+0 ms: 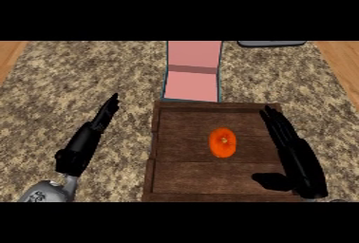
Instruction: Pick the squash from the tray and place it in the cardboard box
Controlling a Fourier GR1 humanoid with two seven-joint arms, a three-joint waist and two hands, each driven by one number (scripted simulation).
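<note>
The orange squash (223, 142) lies in the middle of the brown wooden tray (165, 156). My right hand (294, 154) is over the tray's right side, just beside the squash, not touching it. Its fingers are straight and it holds nothing. My left hand (91, 137) is open too, over the speckled counter (77, 85). The pink box (193, 71) sits behind the tray.
</note>
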